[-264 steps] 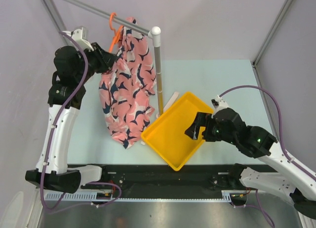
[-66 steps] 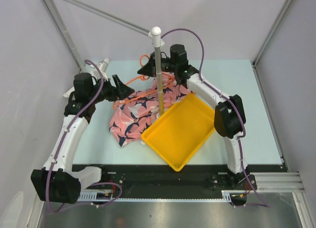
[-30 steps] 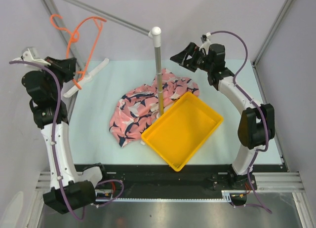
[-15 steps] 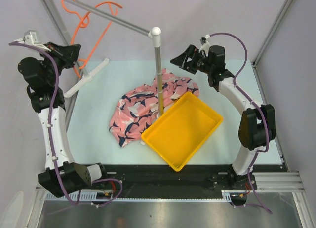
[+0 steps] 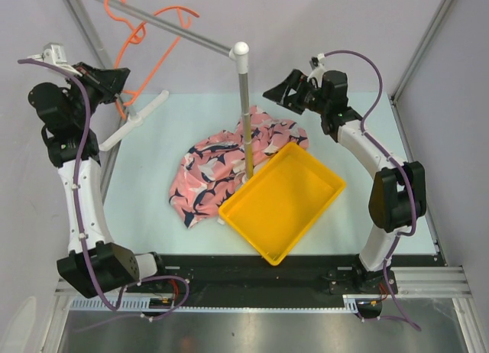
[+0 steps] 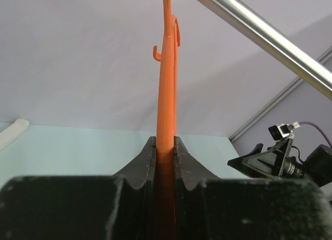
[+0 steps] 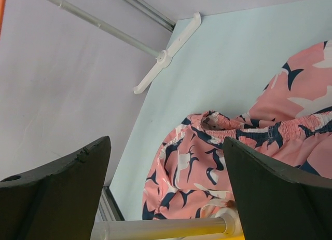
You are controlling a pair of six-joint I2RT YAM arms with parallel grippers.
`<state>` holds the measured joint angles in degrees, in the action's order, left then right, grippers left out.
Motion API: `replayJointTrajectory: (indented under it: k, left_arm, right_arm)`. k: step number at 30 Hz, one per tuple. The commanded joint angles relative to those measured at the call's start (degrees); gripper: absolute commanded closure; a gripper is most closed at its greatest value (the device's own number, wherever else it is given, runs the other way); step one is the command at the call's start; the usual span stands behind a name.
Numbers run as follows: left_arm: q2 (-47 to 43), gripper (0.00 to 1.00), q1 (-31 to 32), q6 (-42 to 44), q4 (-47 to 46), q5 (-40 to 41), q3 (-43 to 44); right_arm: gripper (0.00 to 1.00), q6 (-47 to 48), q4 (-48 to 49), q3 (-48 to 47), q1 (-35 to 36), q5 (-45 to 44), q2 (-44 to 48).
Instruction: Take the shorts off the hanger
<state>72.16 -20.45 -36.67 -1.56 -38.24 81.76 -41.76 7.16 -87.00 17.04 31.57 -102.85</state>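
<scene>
The salmon-pink shorts [image 5: 229, 166] with navy and white shapes lie crumpled on the table, beside the yellow tray and around the rack's post; they also show in the right wrist view [image 7: 244, 157]. The bare orange hanger [image 5: 145, 34] is held up at the far left, its hook by the grey rail. My left gripper [image 5: 118, 82] is shut on the hanger's lower part [image 6: 166, 146]. My right gripper [image 5: 276, 89] is open and empty, raised at the far right of the shorts.
A yellow tray [image 5: 306, 215] sits at the table's front centre. The grey rail [image 5: 164, 24] runs from the back left to a white-capped post [image 5: 244, 108] standing by the tray. The rack's white foot [image 5: 137, 120] lies on the left of the table.
The shorts came off the hanger and dropped onto the table. My left gripper lifted the bare hanger up toward the rail. My right gripper let go and drew back right.
</scene>
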Motion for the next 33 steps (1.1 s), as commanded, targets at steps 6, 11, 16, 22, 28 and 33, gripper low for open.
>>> replayJointTrajectory:
  k: [6,11,16,22,28,33]
  left_arm:
    - [2.63,1.00,-0.30,-2.01,-1.86,-3.86,2.79]
    - [3.25,0.79,-0.30,-1.57,1.03,-3.43,3.41]
    - [-0.52,0.32,0.05,0.72,9.80,2.80,2.19]
    - [-10.52,0.02,1.72,1.95,15.10,10.45,-6.40]
    - [-20.29,0.01,4.70,0.54,15.71,17.31,-19.85]
    - [-24.69,0.01,9.28,0.36,16.85,17.14,-29.27]
  right_arm:
    - [0.05,4.23,-4.35,-3.44,1.51,-1.69,-3.50]
    - [0.02,7.11,-8.98,-5.97,2.21,-4.22,-4.90]
    - [0.00,15.47,-25.92,-15.81,4.05,-13.45,-10.86]
    - [0.00,20.13,-40.70,-27.15,5.46,-28.11,-18.52]
    - [0.00,22.77,-45.30,-28.41,5.73,-30.43,-23.45]
    - [0.00,24.70,-46.53,-27.52,6.43,-34.03,-25.90]
